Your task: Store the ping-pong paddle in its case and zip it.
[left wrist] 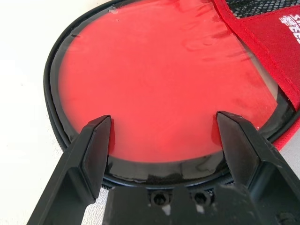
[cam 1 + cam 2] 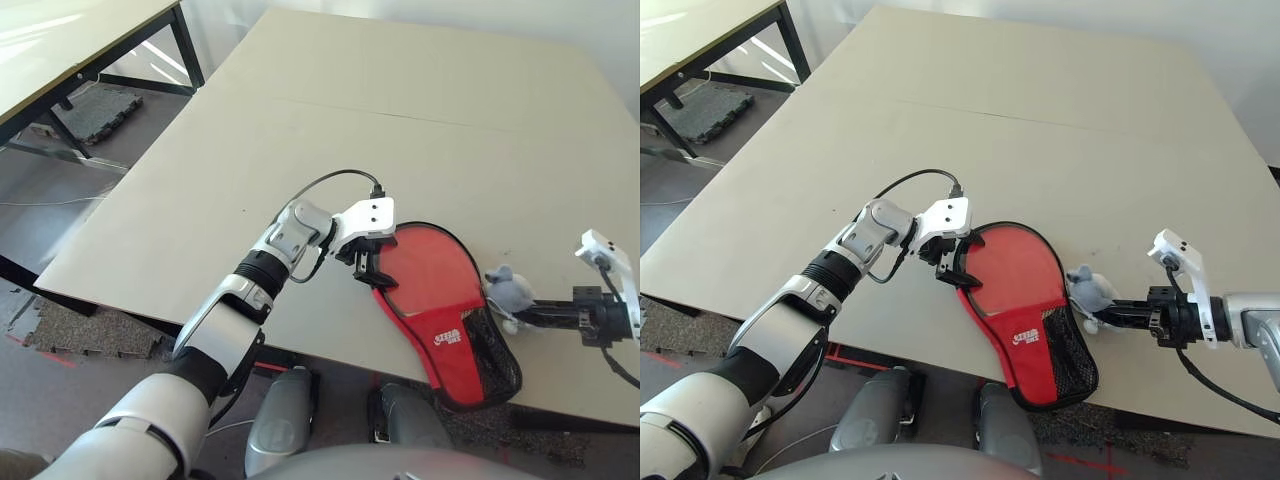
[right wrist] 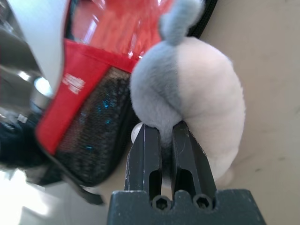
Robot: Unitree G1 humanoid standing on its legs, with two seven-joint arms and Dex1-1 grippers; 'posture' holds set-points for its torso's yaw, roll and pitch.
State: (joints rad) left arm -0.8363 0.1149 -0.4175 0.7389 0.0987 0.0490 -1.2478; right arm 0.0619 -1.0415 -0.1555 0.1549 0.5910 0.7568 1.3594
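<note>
Left gripper (image 1: 164,136): jaws released and spread wide, poised over the round end of the case (image 2: 1025,300), one finger to each side of the red face seen through its clear window; contact with the case cannot be confirmed. The ping-pong paddle cannot be made out as a separate item; its handle is not visible.

Right gripper (image 3: 164,140): jaws clenched on a grey-and-white plush toy (image 2: 1092,291), which sits just beside the case's mesh pocket, on the side away from the left gripper.

The case lies flat, red side up, at the near edge of the table (image 2: 420,110), its narrow end overhanging that edge. The left forearm reaches diagonally toward the case; the right forearm approaches level from the opposite side and is cut off at the frame edge.
</note>
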